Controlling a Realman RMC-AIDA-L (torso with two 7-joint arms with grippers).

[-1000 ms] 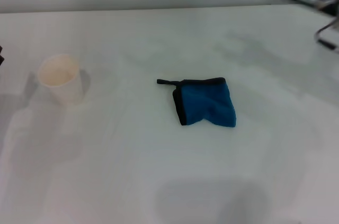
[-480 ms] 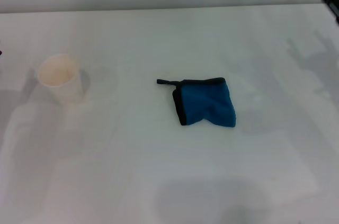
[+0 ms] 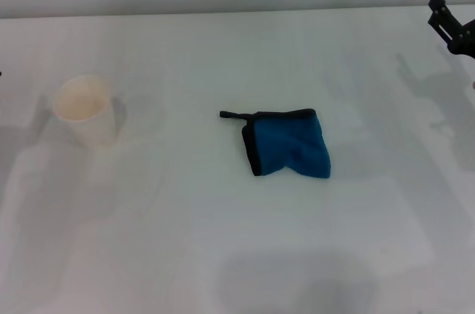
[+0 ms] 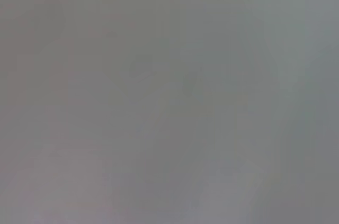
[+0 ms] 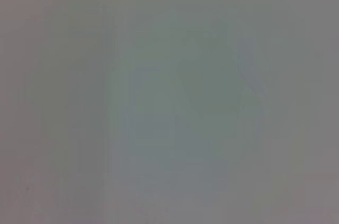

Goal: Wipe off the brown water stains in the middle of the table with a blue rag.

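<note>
A white table [image 3: 223,254] holds a folded blue rag [image 3: 289,145] at its middle, no brown stain visible. The right gripper [image 3: 453,28] sits at the far right edge, jaw state unclear. Wiping looks finished; little seems left

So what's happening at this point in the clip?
Nothing is being handled. The blue rag lies crumpled near the middle of the white table, with a cream paper cup off to the robot's left. No brown stain shows on the tabletop. The right pincer sits at the far right edge, away from the rag; the left arm is out of view.
</note>
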